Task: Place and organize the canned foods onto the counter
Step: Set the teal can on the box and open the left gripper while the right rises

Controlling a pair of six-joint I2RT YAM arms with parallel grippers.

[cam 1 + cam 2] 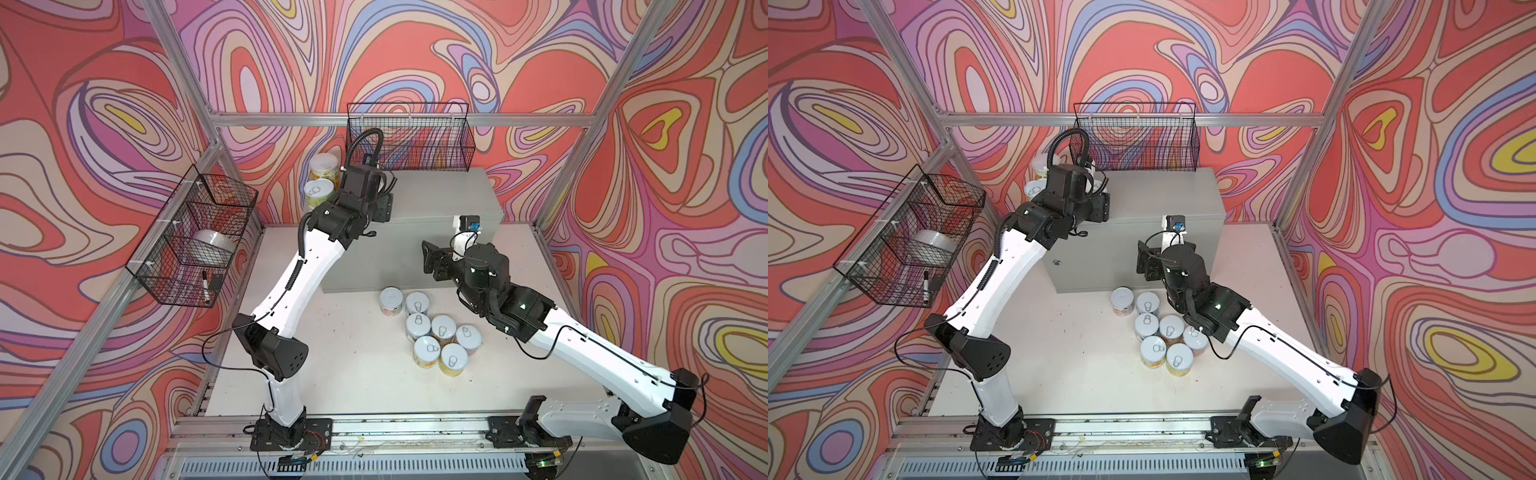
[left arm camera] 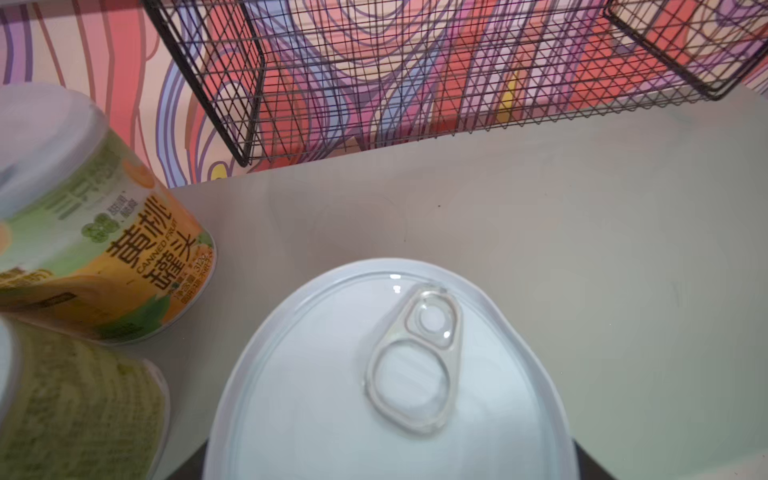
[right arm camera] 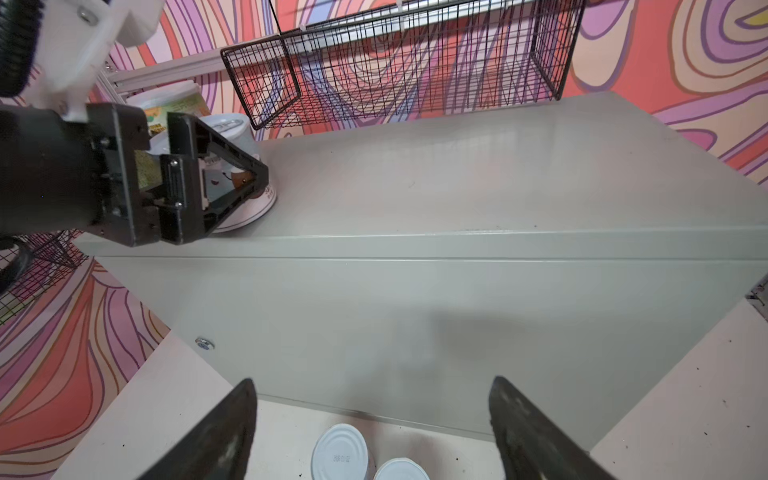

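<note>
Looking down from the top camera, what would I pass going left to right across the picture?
Side wire basket → two cans on the counter → seven cans grouped on the table → right arm's big black joint. Overlapping things skipped.

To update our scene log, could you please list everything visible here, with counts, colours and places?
Table: one, white, underneath.
Counter: one, light grey, rear of table.
Cans on the table: seven, silver lids, pastel labels, clustered before the counter.
Cans on the counter: two, green-yellow labels, at its left end.
Held can: one, silver lid, pale label, on the counter top.
Wire baskets: two, black, one above the counter, one on the left wall.
Roll: one, whitish, in the left basket.
Marker: one, black and white, same basket.
Left gripper: one, black, shut on the held can.
Right gripper: one, black, open and empty, facing the counter's front.
</note>
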